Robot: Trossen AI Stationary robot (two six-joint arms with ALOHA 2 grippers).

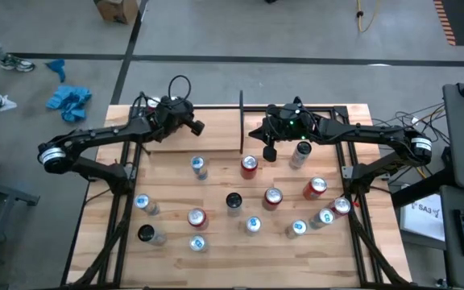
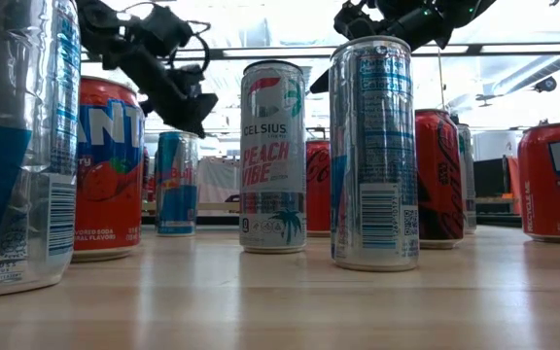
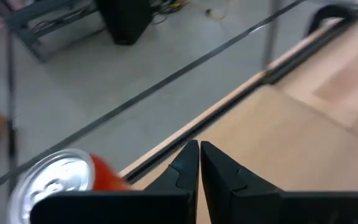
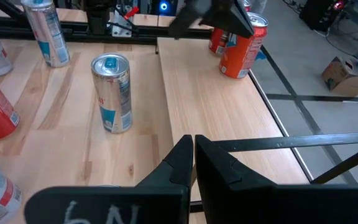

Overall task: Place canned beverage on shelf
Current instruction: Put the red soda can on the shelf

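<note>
I'm looking across the desk from its near edge, where two cans are standing close by the corner: a black-topped one and a blue-topped one. Further in, more cans are sitting scattered over the middle, among them a red-topped can, a black can and a red can standing toward the right edge. Beyond those, a red can is standing just in front of the shelf, the wooden board at the desk's far left.

My right gripper is hanging above the desk beside that board, fingers pressed together on nothing. My left gripper is hovering near the far edge over the board, fingers likewise pressed together and carrying nothing.
</note>
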